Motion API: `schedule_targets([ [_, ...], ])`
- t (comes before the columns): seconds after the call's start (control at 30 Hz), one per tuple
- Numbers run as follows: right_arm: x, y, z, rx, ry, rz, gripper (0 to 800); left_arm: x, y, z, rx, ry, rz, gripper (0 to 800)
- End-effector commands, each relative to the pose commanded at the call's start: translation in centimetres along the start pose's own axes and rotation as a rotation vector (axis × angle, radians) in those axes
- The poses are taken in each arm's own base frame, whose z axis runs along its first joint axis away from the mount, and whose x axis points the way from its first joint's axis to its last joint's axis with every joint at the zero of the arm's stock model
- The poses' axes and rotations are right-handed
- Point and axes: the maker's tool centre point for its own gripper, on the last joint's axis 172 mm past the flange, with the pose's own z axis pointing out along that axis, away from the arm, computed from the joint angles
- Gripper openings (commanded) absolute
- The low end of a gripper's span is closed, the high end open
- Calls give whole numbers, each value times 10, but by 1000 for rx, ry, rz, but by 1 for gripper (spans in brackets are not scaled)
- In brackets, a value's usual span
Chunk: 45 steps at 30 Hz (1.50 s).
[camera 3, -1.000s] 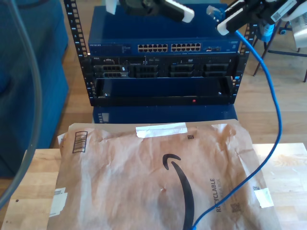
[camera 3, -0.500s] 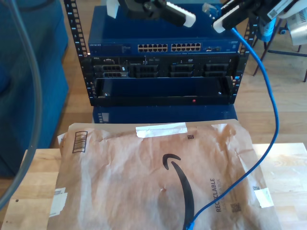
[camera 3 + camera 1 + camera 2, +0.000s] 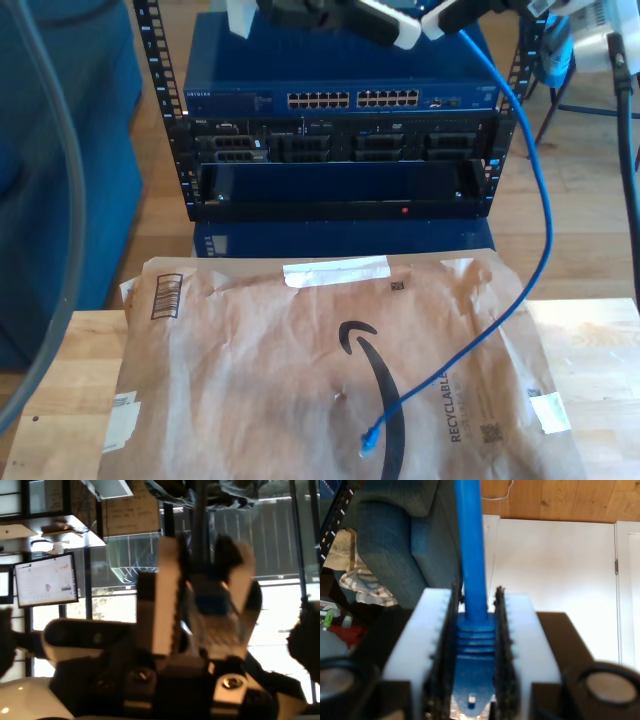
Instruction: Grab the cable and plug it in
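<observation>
my second gripper (image 3: 475, 645): jaws clamped on a plug boot, held high at the exterior view's top right (image 3: 450, 17) | my first gripper (image 3: 200, 615): jaws apart around a blurred blue-topped object

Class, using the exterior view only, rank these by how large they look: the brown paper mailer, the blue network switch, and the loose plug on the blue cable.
1. Brown paper mailer, though it lies nearest the camera.
2. Blue network switch.
3. Loose plug of the cable.
</observation>
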Motion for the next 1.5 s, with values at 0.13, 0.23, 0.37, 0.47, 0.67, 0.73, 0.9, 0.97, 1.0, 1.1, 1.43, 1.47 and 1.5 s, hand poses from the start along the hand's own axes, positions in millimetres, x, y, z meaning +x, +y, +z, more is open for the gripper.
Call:
schedule_targets([
  [0.13,0,0,0,0,0,0,2,1,-1,0,4,0,-1,709],
  [0.23,0,0,0,0,0,0,3,1,-1,0,4,0,-1,690],
  [0.37,0,0,0,0,0,0,2,1,0,0,0,1,-2,622],
  [0.47,0,0,0,-1,0,0,3,1,2,-1,-7,1,-1,551],
  [0.67,-3,4,4,-13,0,-10,3,0,3,-2,-13,1,4,423],
  [0.73,-2,5,4,-14,1,-9,2,0,3,-2,-15,1,6,349],
  [0.9,-2,5,5,-15,1,-8,2,0,3,-3,-15,2,10,309],
  [0.97,-2,5,4,-14,1,-9,3,1,4,-3,-17,4,9,290],
  [1.0,-2,5,4,-14,1,-9,2,1,4,-3,-18,3,11,278],
  [1.1,-2,5,4,-12,2,-10,3,2,7,-4,-28,5,7,257],
  [1.43,-3,6,3,-13,2,-12,2,3,15,-8,-62,7,18,179],
  [1.47,-3,6,3,-13,2,-12,2,3,16,-8,-65,7,18,178],
  [1.5,-3,6,3,-13,2,-12,2,3,16,-7,-62,5,18,178],
])
